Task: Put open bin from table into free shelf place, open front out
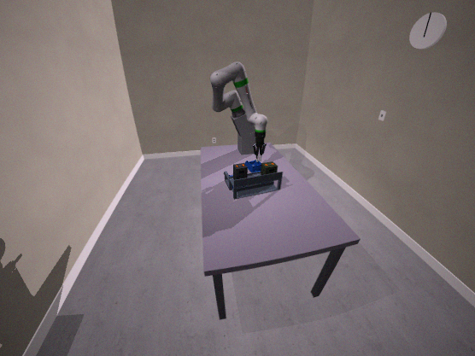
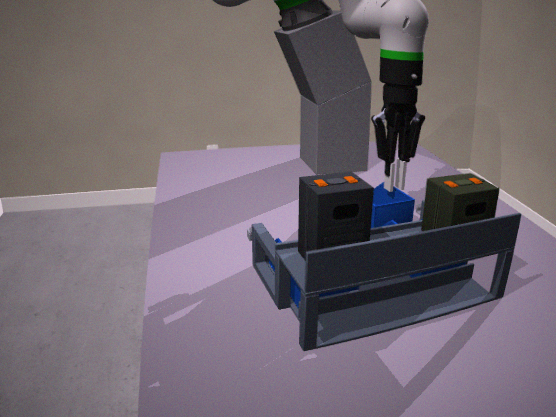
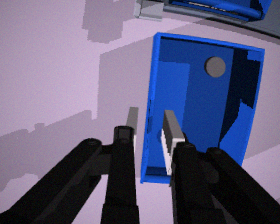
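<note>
The blue open bin (image 3: 203, 106) is sitting on the purple table (image 1: 273, 227) toward its far edge, just behind the grey shelf unit (image 2: 410, 253), with its long axis running away from the gripper (image 3: 150, 128) toward the shelf. The gripper is hanging directly above the bin's left side wall, one finger outside it and one inside, narrowly parted and gripping nothing yet. My guess is that a straight drop comes next, so the wall must stay centred between those fingers. The bin is looking like smooth, thin-walled plastic, boxy, with a small grey disc (image 3: 215, 67) lying inside. On the shelf's top, a black box (image 2: 335, 213) and an olive box (image 2: 462, 203) are flanking it.
</note>
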You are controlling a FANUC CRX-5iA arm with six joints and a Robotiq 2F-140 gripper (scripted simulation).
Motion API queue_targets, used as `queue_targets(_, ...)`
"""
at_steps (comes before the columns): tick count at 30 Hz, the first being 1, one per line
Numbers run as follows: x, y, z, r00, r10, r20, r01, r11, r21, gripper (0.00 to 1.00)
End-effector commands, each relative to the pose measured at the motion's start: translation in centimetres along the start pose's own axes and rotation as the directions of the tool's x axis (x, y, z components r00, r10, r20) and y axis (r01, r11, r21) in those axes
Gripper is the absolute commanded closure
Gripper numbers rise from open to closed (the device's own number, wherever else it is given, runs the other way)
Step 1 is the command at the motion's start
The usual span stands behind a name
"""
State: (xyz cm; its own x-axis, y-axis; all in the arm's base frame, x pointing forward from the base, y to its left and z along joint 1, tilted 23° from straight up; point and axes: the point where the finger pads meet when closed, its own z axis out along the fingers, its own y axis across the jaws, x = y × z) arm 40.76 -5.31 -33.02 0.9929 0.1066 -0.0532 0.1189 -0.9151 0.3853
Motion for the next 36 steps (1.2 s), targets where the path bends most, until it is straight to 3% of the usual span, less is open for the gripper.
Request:
queue_targets(1, 0.0, 0.0, 0.5, 1.0, 0.0, -0.001, 0.0, 1.0, 0.0, 0.85)
queue_targets(20, 0.0, 0.0, 2.5, 1.0, 0.0, -0.001, 0.0, 1.0, 0.0, 0.85)
queue_targets(36, 0.0, 0.0, 2.8, 1.0, 0.0, -0.001, 0.0, 1.0, 0.0, 0.85)
